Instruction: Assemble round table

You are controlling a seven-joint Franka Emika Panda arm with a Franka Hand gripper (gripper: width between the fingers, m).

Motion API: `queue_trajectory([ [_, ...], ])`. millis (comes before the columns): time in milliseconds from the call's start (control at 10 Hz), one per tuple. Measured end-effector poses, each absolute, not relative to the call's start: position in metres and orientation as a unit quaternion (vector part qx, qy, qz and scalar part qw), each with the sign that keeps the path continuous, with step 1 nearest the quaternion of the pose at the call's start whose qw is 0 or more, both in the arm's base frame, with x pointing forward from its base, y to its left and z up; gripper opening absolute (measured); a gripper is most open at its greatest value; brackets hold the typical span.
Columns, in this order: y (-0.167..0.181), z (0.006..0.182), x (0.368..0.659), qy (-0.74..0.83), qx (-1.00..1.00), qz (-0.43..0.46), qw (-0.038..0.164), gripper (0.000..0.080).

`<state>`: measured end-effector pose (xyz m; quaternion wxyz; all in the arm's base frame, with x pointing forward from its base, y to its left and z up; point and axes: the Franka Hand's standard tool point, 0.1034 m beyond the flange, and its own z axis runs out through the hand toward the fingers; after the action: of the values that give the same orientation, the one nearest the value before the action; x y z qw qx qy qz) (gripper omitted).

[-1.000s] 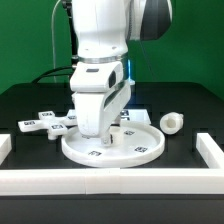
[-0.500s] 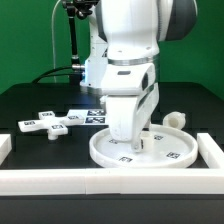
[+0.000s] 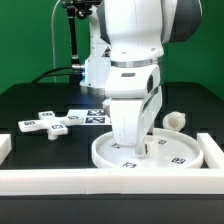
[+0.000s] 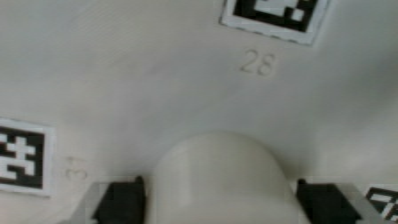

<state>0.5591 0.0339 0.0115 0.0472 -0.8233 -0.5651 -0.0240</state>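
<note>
The large round disc [image 3: 178,156] lies flat near the front wall, at the exterior view's right. My gripper [image 3: 132,143] stands upright over its middle. In the wrist view my gripper [image 4: 221,202] has its black fingers [image 4: 121,200] pressed against both sides of a rounded white hub on the disc's face [image 4: 160,80], so it is shut on the disc. The short cylindrical post [image 3: 175,121] lies just behind the disc at the right. The cross-shaped piece [image 3: 50,123] lies on the black table at the left.
The white border wall [image 3: 90,182] runs along the front and turns back at the right [image 3: 212,148], close to the disc's rim. The marker board [image 3: 96,116] lies behind my gripper. A dark stand rises at the back.
My gripper and the disc have slid together toward the exterior view's right, up to the wall's right corner. Most of that shift came in the first half second. The post has moved a little to the right; the cross has not moved.
</note>
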Motion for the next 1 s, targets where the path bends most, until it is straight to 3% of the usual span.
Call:
queue_trajectory([
  [300,0.033,0.011,0.559,-0.567,-0.822,-0.024,0.046,0.0409],
  [500,0.033,0.011,0.559,-0.567,-0.822,-0.024,0.046,0.0604],
  [600,0.033,0.011,0.559,-0.567,-0.822,-0.023,0.046,0.0604],
  [700,0.031,0.015,0.557,-0.567,-0.822,-0.023,0.044,0.0643],
  [1000,0.031,0.040,0.541,-0.543,-0.839,-0.030,0.031,0.0649],
])
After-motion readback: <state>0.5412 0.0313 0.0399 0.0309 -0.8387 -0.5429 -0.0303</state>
